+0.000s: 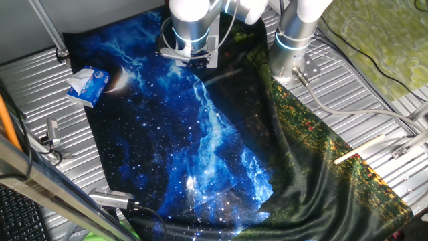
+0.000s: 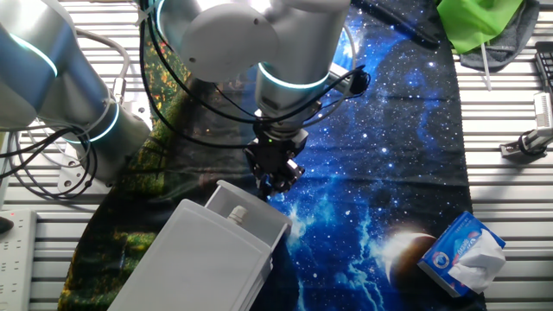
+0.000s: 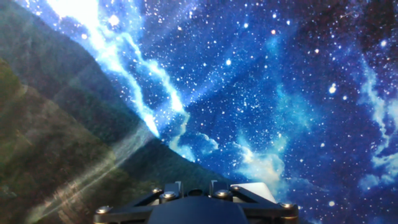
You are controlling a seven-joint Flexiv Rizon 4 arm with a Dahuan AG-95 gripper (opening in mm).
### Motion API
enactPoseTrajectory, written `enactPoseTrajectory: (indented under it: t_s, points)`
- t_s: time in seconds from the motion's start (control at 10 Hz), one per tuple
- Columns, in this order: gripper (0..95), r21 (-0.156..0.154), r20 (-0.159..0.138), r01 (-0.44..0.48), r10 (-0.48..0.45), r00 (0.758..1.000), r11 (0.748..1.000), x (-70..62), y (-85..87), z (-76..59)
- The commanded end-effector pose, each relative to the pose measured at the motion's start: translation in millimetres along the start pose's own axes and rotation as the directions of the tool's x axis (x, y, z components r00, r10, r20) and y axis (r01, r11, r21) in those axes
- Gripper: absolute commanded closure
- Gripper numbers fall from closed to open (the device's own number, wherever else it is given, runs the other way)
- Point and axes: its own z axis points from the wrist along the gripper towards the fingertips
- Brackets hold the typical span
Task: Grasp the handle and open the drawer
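Observation:
The drawer (image 2: 203,259) is a white boxy unit at the bottom left of the other fixed view. Its front part (image 2: 252,210) stands a little out of the body. My gripper (image 2: 276,179) hangs right at that front edge, pointing down. In the hand view my gripper (image 3: 194,190) shows at the bottom edge, and its fingers (image 3: 171,188) stand close together. A white corner of the drawer (image 3: 256,190) shows beside them. In one fixed view the arm's wrist (image 1: 190,37) hides the drawer and handle.
A blue-and-white tissue box (image 2: 462,252) lies on the starry blue cloth (image 2: 406,130); it shows in both fixed views (image 1: 88,86). The robot base (image 1: 294,40) stands at the back. A green bundle (image 2: 479,22) and metal tools (image 2: 527,142) lie at the edges.

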Motion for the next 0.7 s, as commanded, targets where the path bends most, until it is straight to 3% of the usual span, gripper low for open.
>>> enactPoseTrajectory:
  t_s: [0.1, 0.7]
  points:
    - [57.0, -0.005, 0.004, 0.004, -0.004, 1.000, 1.000, -0.2, 0.4, -0.8]
    - [57.0, -0.006, 0.001, -0.015, 0.015, 1.000, 1.000, -3.7, -0.8, -3.9]
